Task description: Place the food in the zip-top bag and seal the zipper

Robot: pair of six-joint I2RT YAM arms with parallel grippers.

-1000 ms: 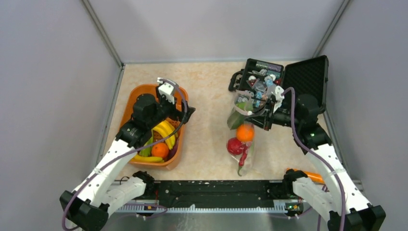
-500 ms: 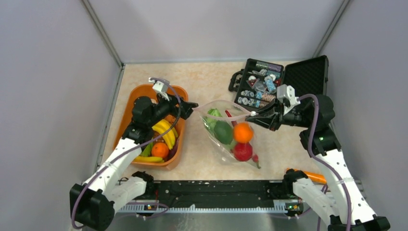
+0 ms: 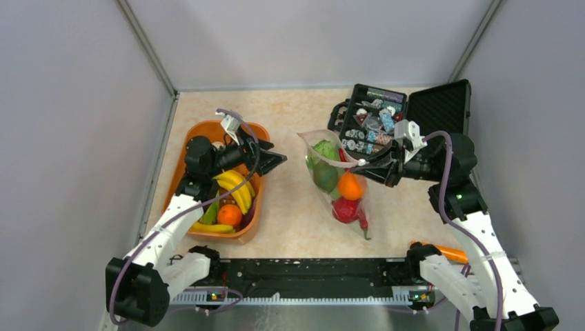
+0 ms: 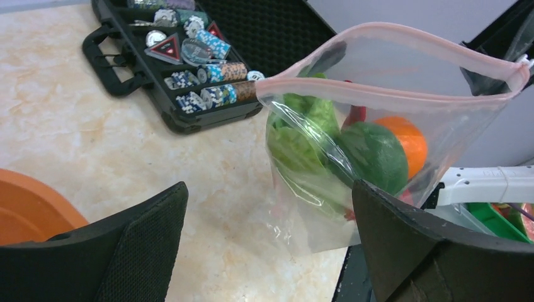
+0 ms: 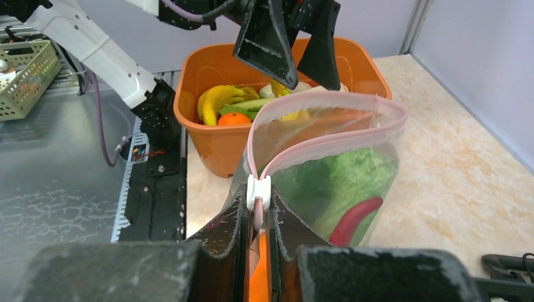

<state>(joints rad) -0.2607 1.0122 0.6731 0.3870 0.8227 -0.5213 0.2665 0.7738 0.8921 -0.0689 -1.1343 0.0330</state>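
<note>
The clear zip-top bag hangs tilted over the table with lettuce, an avocado, an orange, a red fruit and a chilli inside. Its pink zipper gapes open in a loop. My right gripper is shut on the zipper's end, just under the white slider. My left gripper is open and holds nothing, at the orange tub's right rim, a short gap left of the bag's mouth. Bananas and an orange lie in the tub.
An open black hard case with chips and packets stands at the back right, just behind the bag. An orange object lies by the right arm's base. Grey walls close in the table on three sides.
My right gripper lifted the hanging bag higher, and its mouth swung open toward the left gripper, then back right. The left gripper turned to face the bag, still open.
</note>
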